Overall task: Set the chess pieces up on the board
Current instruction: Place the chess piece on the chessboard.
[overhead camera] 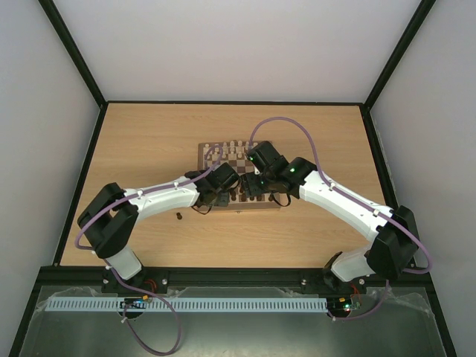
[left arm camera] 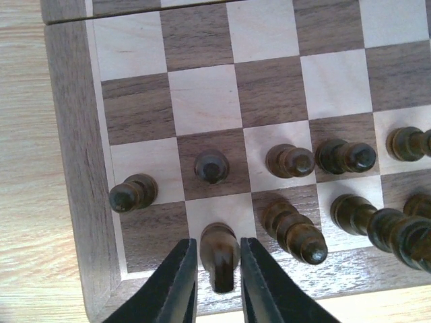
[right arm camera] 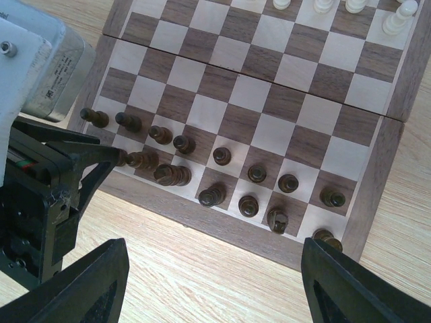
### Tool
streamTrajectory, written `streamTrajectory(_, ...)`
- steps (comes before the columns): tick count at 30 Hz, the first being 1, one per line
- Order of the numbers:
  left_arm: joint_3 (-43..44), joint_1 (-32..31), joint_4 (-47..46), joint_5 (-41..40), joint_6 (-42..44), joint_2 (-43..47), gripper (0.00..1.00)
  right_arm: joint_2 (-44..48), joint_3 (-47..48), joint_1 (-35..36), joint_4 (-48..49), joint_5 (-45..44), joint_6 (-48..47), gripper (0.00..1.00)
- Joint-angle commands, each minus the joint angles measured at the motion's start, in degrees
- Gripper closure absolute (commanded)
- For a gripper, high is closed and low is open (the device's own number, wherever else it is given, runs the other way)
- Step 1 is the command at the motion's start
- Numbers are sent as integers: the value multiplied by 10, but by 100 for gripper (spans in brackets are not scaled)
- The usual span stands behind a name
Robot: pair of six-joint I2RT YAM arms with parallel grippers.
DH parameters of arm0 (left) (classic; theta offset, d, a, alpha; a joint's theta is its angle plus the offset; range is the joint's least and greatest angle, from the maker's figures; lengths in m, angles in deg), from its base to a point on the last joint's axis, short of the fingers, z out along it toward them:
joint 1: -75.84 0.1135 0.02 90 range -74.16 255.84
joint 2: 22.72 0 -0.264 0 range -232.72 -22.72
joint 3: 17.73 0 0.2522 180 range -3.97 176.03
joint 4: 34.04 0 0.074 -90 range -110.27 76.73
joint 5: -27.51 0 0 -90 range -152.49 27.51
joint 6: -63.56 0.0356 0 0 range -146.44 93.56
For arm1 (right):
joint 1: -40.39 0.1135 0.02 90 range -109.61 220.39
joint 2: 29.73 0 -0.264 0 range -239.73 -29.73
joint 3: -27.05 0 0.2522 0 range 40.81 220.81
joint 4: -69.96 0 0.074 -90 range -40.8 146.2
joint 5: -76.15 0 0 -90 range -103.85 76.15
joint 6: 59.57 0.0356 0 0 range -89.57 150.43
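— Where's the piece now?
— The dark piece (left arm camera: pixel 219 252) stands on the board (left arm camera: pixel 71 168), back row, next to the corner square. My left fingers (left arm camera: pixel 178 282) sit close on either side; I cannot tell whether they pinch it or stand just clear.
— What's the risk?
— Pulling away crooked: a pad could snag it and tip it into its neighbour (left arm camera: pixel 293 229). My right fingers (right arm camera: pixel 81 289) gape wide, empty.

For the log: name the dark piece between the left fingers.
The dark piece on the pale edge-row square next to the corner; others stand outside the left gripper.
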Motion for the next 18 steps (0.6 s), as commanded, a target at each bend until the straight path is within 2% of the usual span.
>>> streamTrajectory(1,4,-8,-6,-8,-1,-8,76,10,-7,3,-8,4,-6,29)
streamTrajectory(11,10,-15,28,-21,-11,55,64,10,-5,3,-11,6,-6,29)
streamTrajectory(13,9,-18,45,-32,-15,83,58,11,-5,4,-11,6,-6,29)
streamTrajectory(15,-1,-18,61,-41,-19,115,43,11,-4,3,-10,8,-6,28)
streamTrajectory(18,-13,-18,91,-71,-20,168,31,14,-2,3,-11,14,-5,21)
